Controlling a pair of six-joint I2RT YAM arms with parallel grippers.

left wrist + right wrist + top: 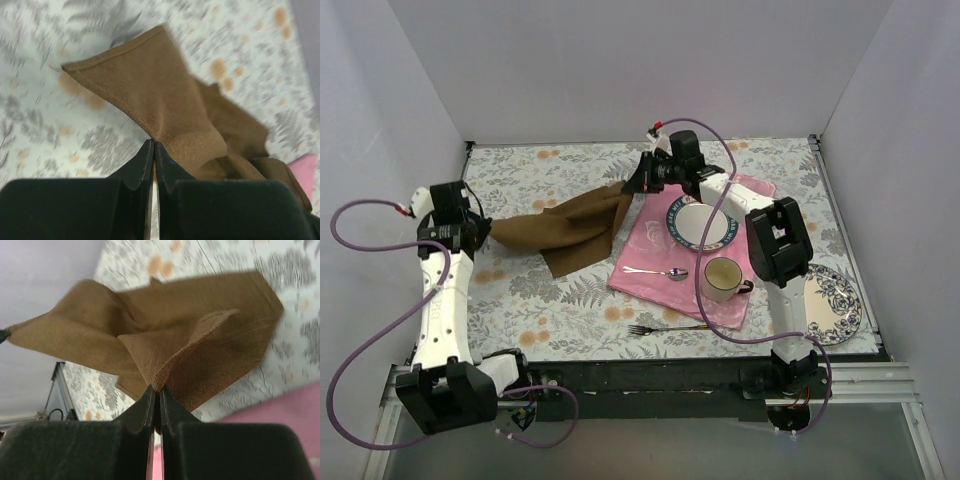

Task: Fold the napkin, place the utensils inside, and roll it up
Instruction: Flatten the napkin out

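Left tool [154, 145] is clenched on a hemmed corner of the napkin [570, 228], black jaws pressed nearly flat together with the thin cloth between them. Right tool [156, 389] is likewise clenched on another corner, pinching a folded-over edge.

The napkin is plain dark brown soft cloth with a fine matte weave and a stitched hem. It is strung between the two tools over the left-centre of the tabletop [550, 310], slack and creased, with a pointed flap hanging low toward the near side. Can't tell if that flap touches the surface.

The tabletop cover is pale, printed with grey ferns and orange flowers.

The fork [665, 328] is slim shiny metal, lying flat near the front edge, just off the near edge of the pink cloth [645, 250]. The spoon [660, 272] is the same shiny metal and lies on the pink cloth.

Also on the pink cloth:
- a round white plate [675, 225] with a dark blue patterned rim
- a cream mug [723, 278]

A second plate, the floral plate [835, 300], sits at the right edge, well apart from the napkin.
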